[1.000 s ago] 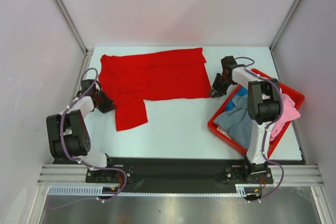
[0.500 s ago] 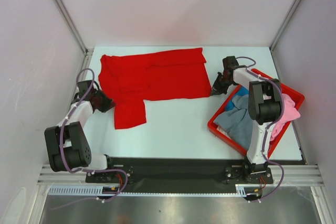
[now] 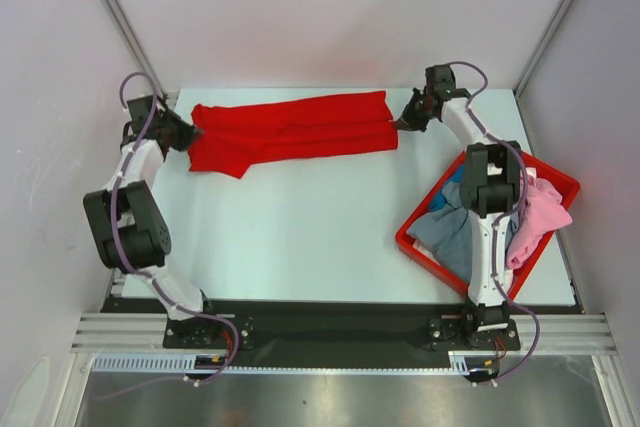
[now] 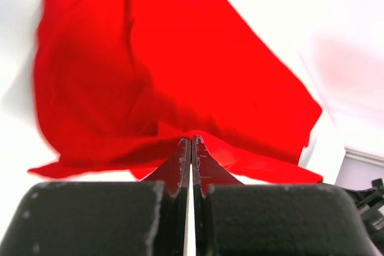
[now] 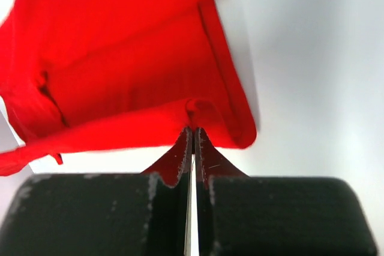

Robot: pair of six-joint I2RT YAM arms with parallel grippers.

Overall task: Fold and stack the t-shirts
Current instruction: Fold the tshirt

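Note:
A large bright red t-shirt [image 3: 290,130] lies across the far part of the table as a narrow folded band. My left gripper [image 3: 188,131] pinches its left end, jaws shut on the cloth [image 4: 180,88]. At the opposite end my right gripper [image 3: 400,124] is shut on the shirt's right edge [image 5: 138,82]. Both wrist views show red cloth bunched at the fingertips, lifted off the table. Other t-shirts, grey-blue [image 3: 452,235], pink [image 3: 540,215] and blue [image 3: 452,190], sit heaped in the bin.
A red plastic bin [image 3: 415,247] stands at the right, partly behind my right arm. The pale table [image 3: 300,227] stretches in front of the shirt. Enclosure walls and metal posts close off the back and sides.
Both grippers have moved from the shirt's near edge to the far side of the table, carrying cloth over. The shirt went from a wide spread with a hanging sleeve to a narrow band. The right gripper shut.

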